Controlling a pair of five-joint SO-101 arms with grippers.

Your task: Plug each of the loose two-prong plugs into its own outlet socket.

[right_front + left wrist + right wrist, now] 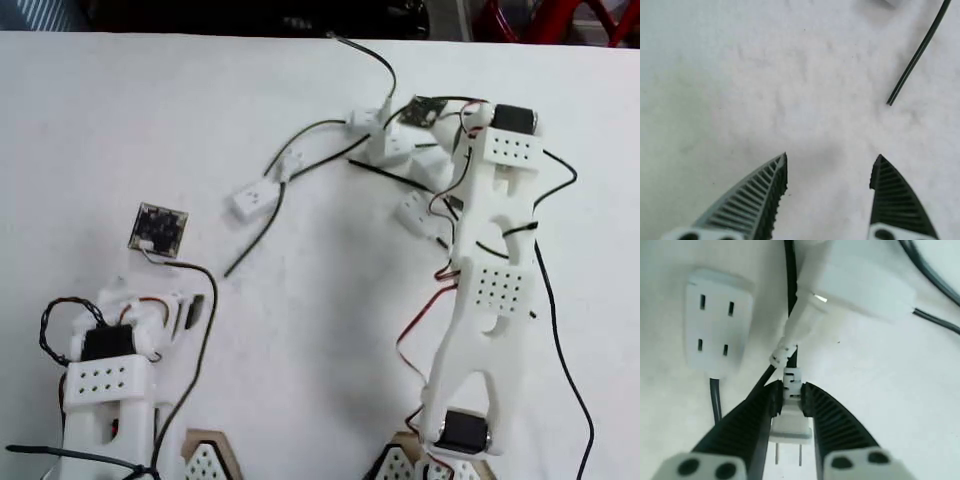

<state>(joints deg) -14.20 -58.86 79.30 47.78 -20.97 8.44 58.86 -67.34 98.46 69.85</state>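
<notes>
While my right gripper [790, 390] pinches a two-prong plug [788, 426], my left gripper [832, 157] hangs spread over bare table [765, 75].
The plug sits toward the table's far edge, right of its middle, prongs pointing back at my wrist; a white outlet socket [717, 322] lies just beside it, slots up. My left is by the near left corner, a black cable end [915, 55] nearby.

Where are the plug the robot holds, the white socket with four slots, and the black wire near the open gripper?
plug [790, 426], right wrist view, on its white body behind the prongs.
outlet socket [715, 325], right wrist view, on its face between the slots.
black wire [918, 54], left wrist view, midway along it.
</notes>
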